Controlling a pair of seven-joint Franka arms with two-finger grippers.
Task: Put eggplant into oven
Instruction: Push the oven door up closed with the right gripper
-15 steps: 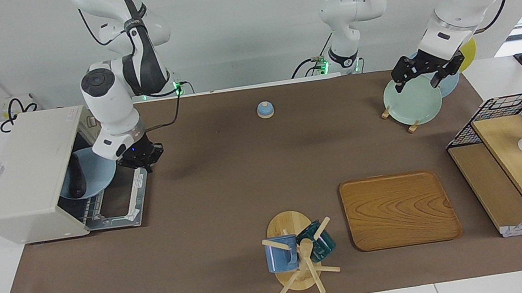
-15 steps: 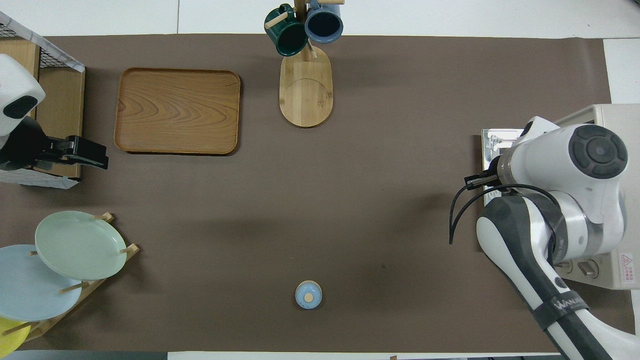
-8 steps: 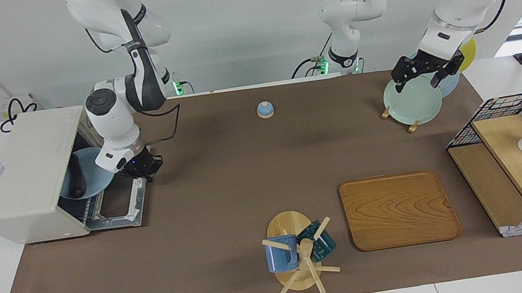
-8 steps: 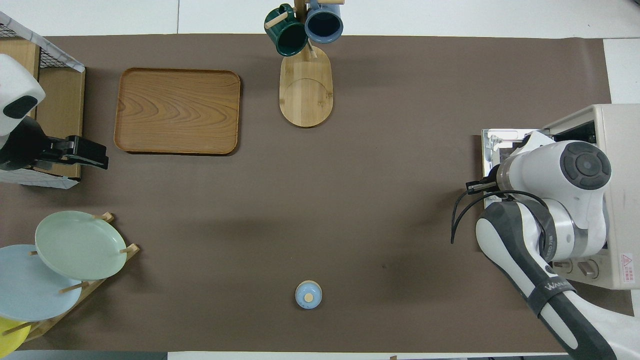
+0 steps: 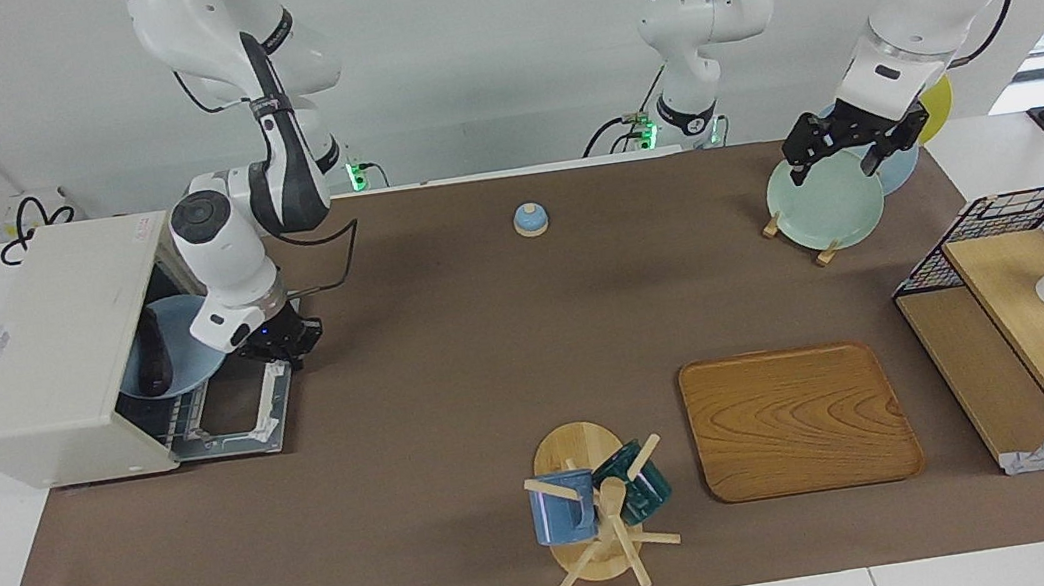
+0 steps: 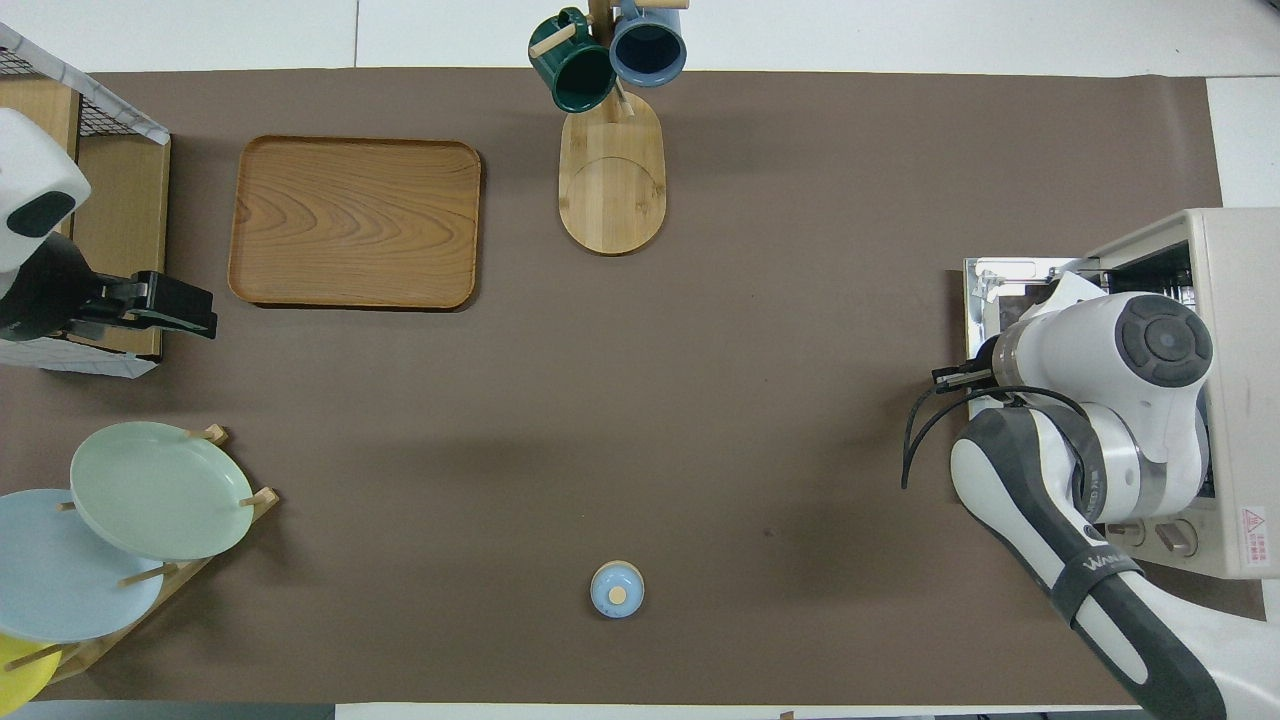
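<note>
From the high camera that faces me, my right gripper (image 5: 284,347) hangs low over the outer edge of the dark glass drop-down door (image 5: 233,410) of the boxy off-white toaster oven (image 5: 51,353), which lies flat open on the brown mat. I cannot tell whether its fingers are parted or pressed together, and nothing shows between them. The long, slim dark purple-black eggplant (image 5: 152,354) lies on a pale blue round plate (image 5: 187,352) inside the oven's mouth, on the wire rack. Its long axis runs along the oven's opening, one end toward the robots and the other away from them; which end carries the stem I cannot tell. My gripper is just beside the plate's rim but apart from the eggplant. My left gripper (image 5: 853,148) waits up over the pale green plate (image 5: 823,203) standing in the wooden plate rack at the left arm's end, fingers spread and holding nothing.

From the overhead camera, my right arm's white wrist (image 6: 1100,350) covers the oven's opening, so the eggplant is hidden there; only the shiny inner face of the open door (image 6: 992,290) and part of the right gripper show. My left gripper (image 6: 175,310) sits over the mat beside the rectangular wooden tray (image 6: 355,222), empty.
</note>
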